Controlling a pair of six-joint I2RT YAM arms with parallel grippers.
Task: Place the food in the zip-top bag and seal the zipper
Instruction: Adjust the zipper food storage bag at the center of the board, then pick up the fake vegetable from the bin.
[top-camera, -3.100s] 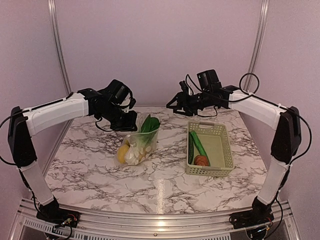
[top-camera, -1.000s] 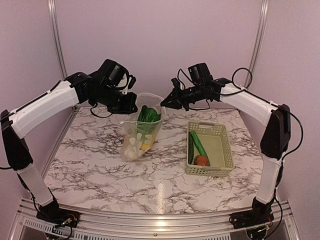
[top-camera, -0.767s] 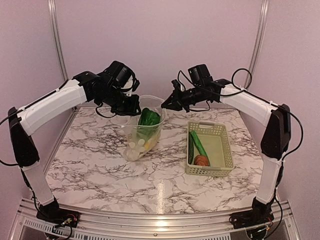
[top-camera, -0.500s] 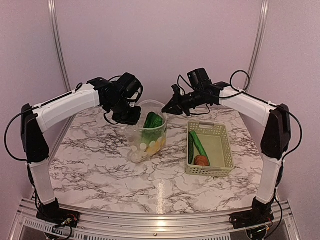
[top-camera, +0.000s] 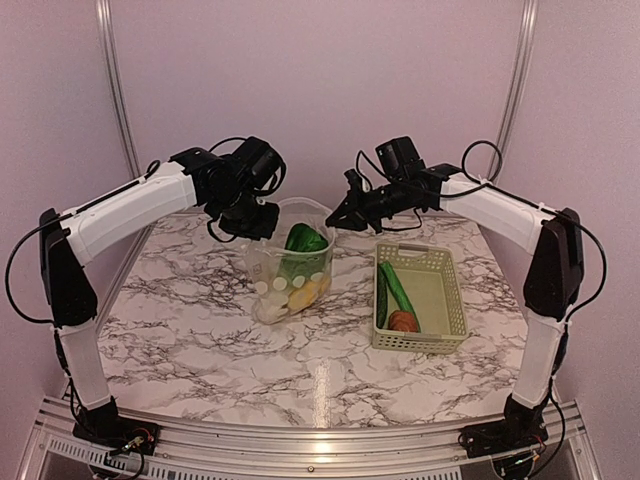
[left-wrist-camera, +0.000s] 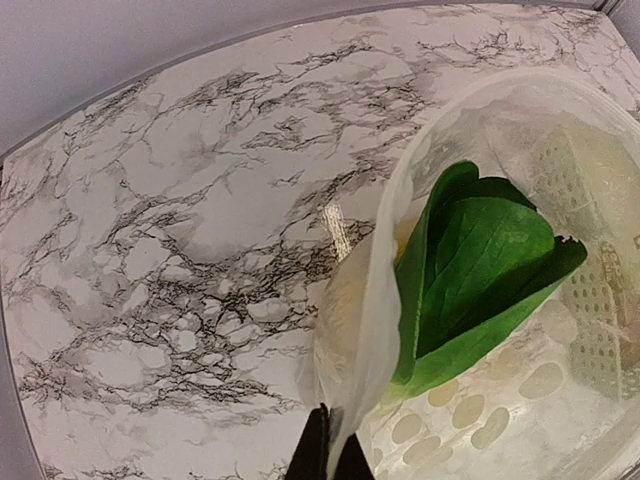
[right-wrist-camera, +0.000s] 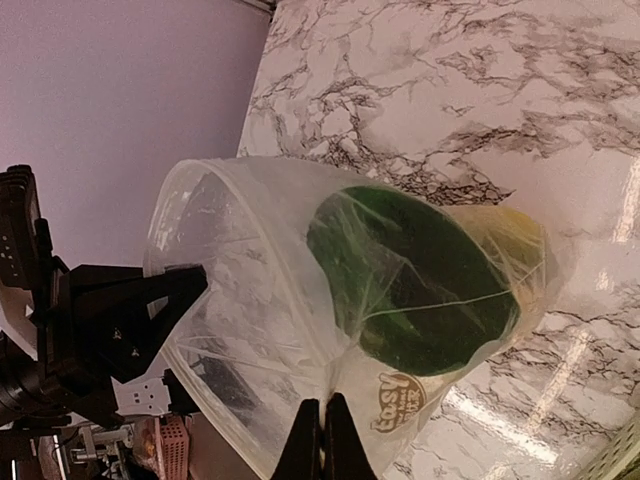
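The clear zip-top bag hangs upright over the marble table, mouth open and facing up. My left gripper is shut on the left edge of the mouth and my right gripper is shut on the right edge. Inside the bag sit a leafy green bok choy, its white stem pieces and a yellow lemon. The left wrist view shows the left gripper pinching the plastic beside the bok choy. Seen from the right wrist, the right gripper clamps the bag; the zipper rims the gaping mouth.
A pale green slotted basket stands on the table right of the bag, holding a long green cucumber and a brown round item. Metal frame posts rise at the back corners, against a purple wall.
The bag, which lay on the table three seconds ago, now hangs from both grippers. In the last second the left gripper has swung right toward the right one, carrying the bag slightly right.
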